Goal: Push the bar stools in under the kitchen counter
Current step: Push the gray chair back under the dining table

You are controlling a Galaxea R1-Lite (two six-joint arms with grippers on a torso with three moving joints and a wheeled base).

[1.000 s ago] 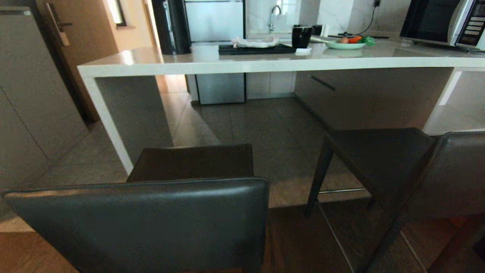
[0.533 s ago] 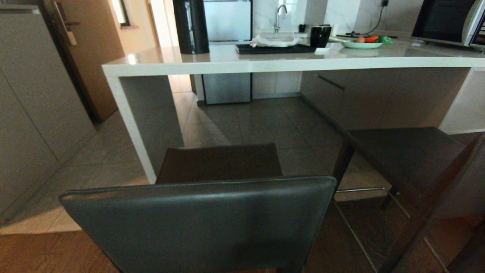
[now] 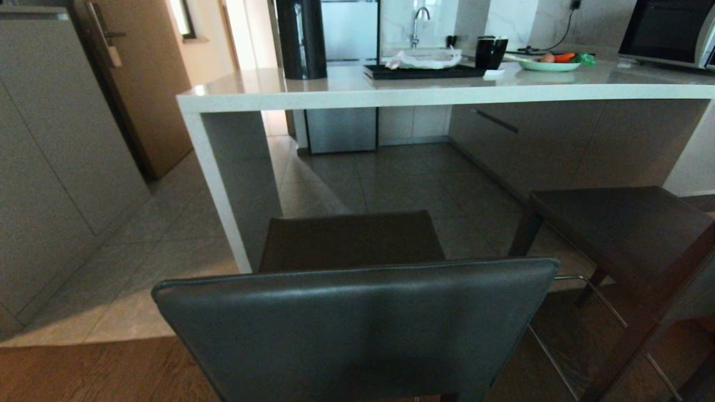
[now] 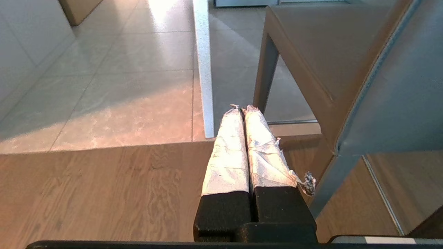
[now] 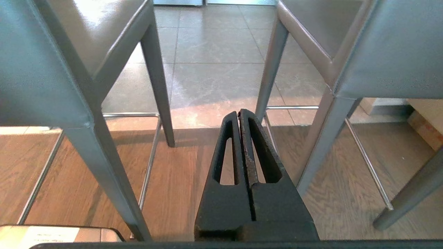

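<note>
Two bar stools stand in front of the kitchen counter (image 3: 447, 92), out from under it. The nearer bar stool's grey backrest (image 3: 357, 329) fills the lower middle of the head view, its dark seat (image 3: 349, 240) beside the counter's white side panel (image 3: 223, 184). The second bar stool (image 3: 614, 223) stands to the right, angled. Neither gripper shows in the head view. My left gripper (image 4: 242, 108), with taped fingers, hangs shut and empty low over the wood floor, left of the nearer stool's backrest (image 4: 398, 86). My right gripper (image 5: 239, 112) is shut and empty, low between the two stools (image 5: 34, 69) (image 5: 391, 52).
On the counter stand a black cylinder (image 3: 301, 39), a black tray with a white cloth (image 3: 424, 70), a black mug (image 3: 490, 53), a green plate of vegetables (image 3: 550, 64) and a microwave (image 3: 667, 30). Tall cabinets (image 3: 50, 167) and a door (image 3: 139, 84) line the left. Tile meets wood floor (image 3: 111, 335).
The whole head view has slid to the right, so the camera has moved; the nearer stool now sits near the picture's middle. Stools and counter keep their places relative to each other.
</note>
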